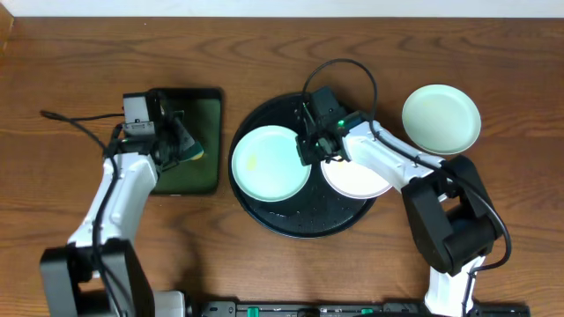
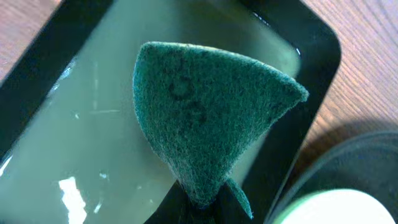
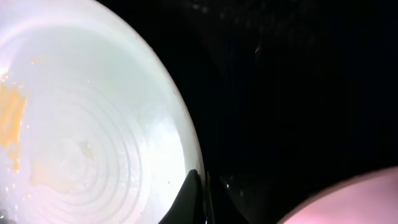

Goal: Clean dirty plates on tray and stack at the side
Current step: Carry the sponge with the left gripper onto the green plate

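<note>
The round black tray (image 1: 300, 220) lies mid-table. On its left half lies a mint plate (image 1: 264, 167) with yellow smears, which also shows in the right wrist view (image 3: 81, 124). A white plate (image 1: 359, 180) rests on the tray's right side. A second mint plate (image 1: 441, 118) sits on the table at the right. My right gripper (image 1: 312, 146) is shut on the smeared mint plate's right rim (image 3: 200, 199). My left gripper (image 1: 181, 141) is shut on a green scouring pad (image 2: 205, 112) and holds it over the green rectangular tray (image 1: 203, 106).
The green rectangular tray (image 2: 311, 56) holds a shallow layer of liquid. The black tray's rim (image 2: 367, 149) and a plate edge (image 2: 336, 208) show at the lower right of the left wrist view. Cables run from both arms. Bare wood surrounds the trays.
</note>
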`<action>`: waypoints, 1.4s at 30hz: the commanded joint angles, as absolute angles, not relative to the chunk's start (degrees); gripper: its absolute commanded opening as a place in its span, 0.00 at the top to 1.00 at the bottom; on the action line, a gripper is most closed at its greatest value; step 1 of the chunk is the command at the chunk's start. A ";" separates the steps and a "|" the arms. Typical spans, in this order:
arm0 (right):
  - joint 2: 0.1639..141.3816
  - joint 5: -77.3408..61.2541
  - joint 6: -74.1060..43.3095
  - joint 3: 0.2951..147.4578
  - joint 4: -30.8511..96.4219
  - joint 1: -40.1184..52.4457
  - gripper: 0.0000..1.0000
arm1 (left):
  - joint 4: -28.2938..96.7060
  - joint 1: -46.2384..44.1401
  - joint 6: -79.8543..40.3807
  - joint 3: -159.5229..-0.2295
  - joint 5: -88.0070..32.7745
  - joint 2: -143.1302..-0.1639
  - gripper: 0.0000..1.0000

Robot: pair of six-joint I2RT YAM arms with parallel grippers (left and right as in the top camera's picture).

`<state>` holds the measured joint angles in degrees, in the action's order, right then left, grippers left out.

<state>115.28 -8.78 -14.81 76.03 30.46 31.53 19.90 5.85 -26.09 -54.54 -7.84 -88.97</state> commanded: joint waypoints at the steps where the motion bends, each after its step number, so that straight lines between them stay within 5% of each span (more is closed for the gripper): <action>1: 115.42 -6.66 -12.80 76.27 31.11 31.77 0.99 | 18.17 6.04 -27.09 -54.11 -8.36 -90.15 0.92; 19: 115.42 -5.82 -12.80 76.27 30.85 31.77 0.99 | 14.20 6.11 -27.09 -54.13 -7.97 -103.42 0.93; 34: 115.44 -5.82 -12.84 76.27 30.87 31.92 0.99 | 21.04 6.00 -29.67 -54.24 -12.86 -79.00 0.93; 42: 115.44 -6.04 -12.80 76.27 30.87 31.92 0.99 | 22.44 -0.64 -31.03 -54.22 -21.89 -80.60 0.93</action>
<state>115.28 -6.79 -13.80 76.01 30.79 31.53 22.33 2.37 -29.50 -54.28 -17.74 -78.70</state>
